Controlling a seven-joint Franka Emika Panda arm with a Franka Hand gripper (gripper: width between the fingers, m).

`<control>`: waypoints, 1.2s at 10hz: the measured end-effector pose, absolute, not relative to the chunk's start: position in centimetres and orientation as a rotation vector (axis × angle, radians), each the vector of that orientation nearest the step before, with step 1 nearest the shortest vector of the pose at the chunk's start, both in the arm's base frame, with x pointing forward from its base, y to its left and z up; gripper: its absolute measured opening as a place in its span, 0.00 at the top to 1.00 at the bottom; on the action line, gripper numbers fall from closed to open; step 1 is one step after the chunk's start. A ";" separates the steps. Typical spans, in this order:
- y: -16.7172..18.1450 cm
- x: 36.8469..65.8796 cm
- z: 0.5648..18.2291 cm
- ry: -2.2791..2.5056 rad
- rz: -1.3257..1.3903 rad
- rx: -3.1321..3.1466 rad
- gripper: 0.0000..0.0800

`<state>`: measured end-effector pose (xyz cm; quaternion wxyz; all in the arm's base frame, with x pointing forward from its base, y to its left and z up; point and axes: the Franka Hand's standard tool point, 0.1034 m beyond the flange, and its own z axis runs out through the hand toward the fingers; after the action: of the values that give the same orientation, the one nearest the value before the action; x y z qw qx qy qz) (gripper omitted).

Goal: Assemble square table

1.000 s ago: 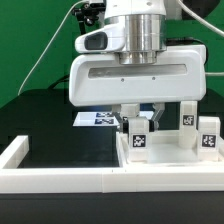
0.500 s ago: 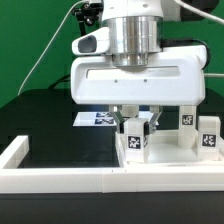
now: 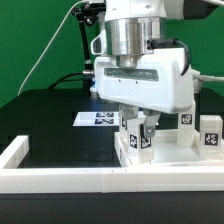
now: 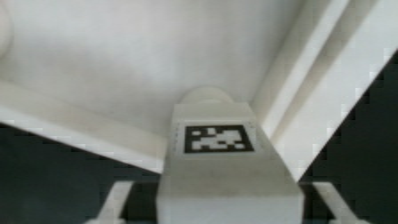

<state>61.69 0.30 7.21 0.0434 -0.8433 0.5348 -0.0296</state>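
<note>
- Exterior view: the hand point(image 3: 141, 127) stands low over the square table top point(image 3: 165, 160), its two fingers closed on one upright leg point(image 3: 141, 141) whose tag faces the camera
- The hand body is turned at an angle to the top's edges; judged from this, the leg is being rotated about its own axis to screw it into a corner of the top
- The wrist view shows the gripped leg point(image 4: 217, 150) between both fingers, its tagged face up toward the camera, with the white floor and raised rim of the table top point(image 4: 107, 70) beyond it
- The grip sits high on the leg, which leaves its lower end free to seat in the top
- Two more legs stand upright on the exterior view's right: one point(image 3: 186, 117) behind the hand, one point(image 3: 209, 135) at the far right; whether they are already fixed cannot be told
- The marker board point(image 3: 97, 119) lies flat on the black worktop point(image 3: 50, 120) behind the hand, apart from the work
- The long low white wall point(image 3: 60, 178) runs along the near edge, touching the top's front
- The nearest standing leg is close to the wide hand body; a further turn risks brushing it
</note>
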 end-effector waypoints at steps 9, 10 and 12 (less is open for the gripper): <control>1.3 61.8 7.5 1.175 -0.122 -2.823 0.19; 1.1 61.9 7.6 0.895 -0.136 -2.931 0.19; 1.1 61.8 7.5 0.513 -0.156 -3.033 0.19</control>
<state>61.82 1.09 7.47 0.0305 -0.9842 0.1666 -0.0507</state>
